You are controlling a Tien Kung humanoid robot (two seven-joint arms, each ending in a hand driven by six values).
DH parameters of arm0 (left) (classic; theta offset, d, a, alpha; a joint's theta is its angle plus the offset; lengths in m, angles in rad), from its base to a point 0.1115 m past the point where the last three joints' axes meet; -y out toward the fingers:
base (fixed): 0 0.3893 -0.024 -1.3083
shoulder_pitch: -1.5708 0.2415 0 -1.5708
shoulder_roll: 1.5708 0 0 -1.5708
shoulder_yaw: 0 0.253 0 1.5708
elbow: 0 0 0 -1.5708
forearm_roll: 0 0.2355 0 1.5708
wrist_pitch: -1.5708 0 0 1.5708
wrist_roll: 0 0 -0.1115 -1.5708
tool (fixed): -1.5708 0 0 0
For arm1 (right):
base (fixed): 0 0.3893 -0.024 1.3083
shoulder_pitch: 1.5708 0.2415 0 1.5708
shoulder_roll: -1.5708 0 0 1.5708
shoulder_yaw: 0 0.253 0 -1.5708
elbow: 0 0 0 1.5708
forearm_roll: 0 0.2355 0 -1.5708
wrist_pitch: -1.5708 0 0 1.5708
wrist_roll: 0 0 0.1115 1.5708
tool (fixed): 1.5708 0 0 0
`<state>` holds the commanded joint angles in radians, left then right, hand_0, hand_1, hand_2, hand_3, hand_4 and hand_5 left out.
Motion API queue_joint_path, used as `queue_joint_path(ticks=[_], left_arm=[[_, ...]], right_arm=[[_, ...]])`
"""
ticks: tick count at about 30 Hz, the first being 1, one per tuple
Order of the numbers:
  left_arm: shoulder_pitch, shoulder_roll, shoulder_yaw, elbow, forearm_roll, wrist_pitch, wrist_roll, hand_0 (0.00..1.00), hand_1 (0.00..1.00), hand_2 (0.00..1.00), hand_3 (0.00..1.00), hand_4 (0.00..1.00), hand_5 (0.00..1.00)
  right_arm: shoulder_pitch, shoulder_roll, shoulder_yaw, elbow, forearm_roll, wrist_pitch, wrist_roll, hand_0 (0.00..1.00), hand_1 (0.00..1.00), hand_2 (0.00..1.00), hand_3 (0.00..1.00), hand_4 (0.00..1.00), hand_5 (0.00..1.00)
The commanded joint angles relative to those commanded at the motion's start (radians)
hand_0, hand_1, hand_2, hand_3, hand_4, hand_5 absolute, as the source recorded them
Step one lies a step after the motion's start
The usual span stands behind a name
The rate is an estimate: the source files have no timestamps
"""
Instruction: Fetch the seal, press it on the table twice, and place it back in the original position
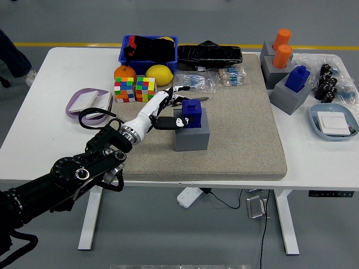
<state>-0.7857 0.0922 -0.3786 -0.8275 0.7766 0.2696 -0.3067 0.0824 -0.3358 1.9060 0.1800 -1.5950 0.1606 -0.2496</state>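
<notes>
While the left hand (168, 109) reaches in from the mat's left edge | fingers spread around blue seal (191, 114), thumb touching | seal seated in grey holder (192, 134) mid-mat (241, 145).

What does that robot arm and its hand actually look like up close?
The left arm is black, built from chunky rounded joints with silver discs, and a black cable loops beside it. A silver ring marks the wrist. The robot hand is white with black joints and five slim fingers.
</notes>
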Motion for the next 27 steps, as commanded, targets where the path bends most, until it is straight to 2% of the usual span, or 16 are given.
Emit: queue_joint_path(ticks=[2, 7, 8, 13, 14, 19, 20, 26, 27], left_arm=[[0.001, 0.000, 0.001, 0.000, 0.002, 0.001, 0.001, 0.872, 0.752, 0.734, 0.854, 0.803, 0.002], [0.003, -0.001, 0.004, 0.000, 0.006, 0.002, 0.003, 0.872, 0.752, 0.734, 0.854, 0.803, 0.002], [0.004, -0.002, 0.005, 0.000, 0.007, 0.001, 0.003, 0.861, 0.669, 0.645, 0.852, 0.794, 0.002], [0.007, -0.003, 0.007, 0.000, 0.007, -0.001, 0.005, 0.861, 0.669, 0.645, 0.852, 0.794, 0.002], [0.007, -0.003, 0.007, 0.001, 0.006, -0.001, 0.005, 0.847, 0.578, 0.533, 0.850, 0.753, 0.002], [0.007, -0.007, 0.003, 0.001, 0.004, 0.004, 0.002, 0.847, 0.578, 0.533, 0.850, 0.753, 0.002], [0.007, -0.008, 0.002, 0.001, 0.004, 0.005, 0.002, 0.828, 0.494, 0.442, 0.840, 0.693, 0.002], [0.005, -0.012, 0.004, 0.010, 0.005, 0.021, -0.005, 0.828, 0.494, 0.442, 0.840, 0.693, 0.002], [0.005, -0.013, 0.003, 0.011, 0.005, 0.023, -0.006, 0.807, 0.453, 0.404, 0.822, 0.641, 0.002]], right_arm=[[0.000, 0.000, -0.001, 0.000, -0.001, 0.000, 0.000, 0.795, 0.733, 0.754, 0.692, 0.833, 0.513], [0.001, 0.000, -0.005, 0.000, 0.000, 0.001, 0.001, 0.795, 0.733, 0.754, 0.692, 0.833, 0.513], [0.001, 0.000, -0.006, 0.000, -0.001, 0.000, 0.001, 0.795, 0.733, 0.754, 0.692, 0.834, 0.513], [0.001, -0.001, -0.011, 0.000, 0.001, 0.001, 0.002, 0.795, 0.733, 0.754, 0.692, 0.834, 0.513], [0.001, -0.001, -0.010, 0.000, 0.001, 0.001, 0.002, 0.794, 0.733, 0.754, 0.692, 0.835, 0.513], [0.000, -0.002, -0.008, 0.000, -0.002, 0.000, 0.003, 0.794, 0.733, 0.754, 0.692, 0.835, 0.513], [0.000, -0.002, -0.007, 0.000, -0.003, 0.000, 0.003, 0.795, 0.734, 0.754, 0.693, 0.836, 0.514], [-0.001, -0.001, -0.006, 0.000, -0.004, 0.000, 0.003, 0.795, 0.734, 0.754, 0.693, 0.836, 0.514], [-0.002, -0.001, -0.005, 0.000, -0.005, 0.000, 0.003, 0.795, 0.734, 0.754, 0.693, 0.837, 0.514]])
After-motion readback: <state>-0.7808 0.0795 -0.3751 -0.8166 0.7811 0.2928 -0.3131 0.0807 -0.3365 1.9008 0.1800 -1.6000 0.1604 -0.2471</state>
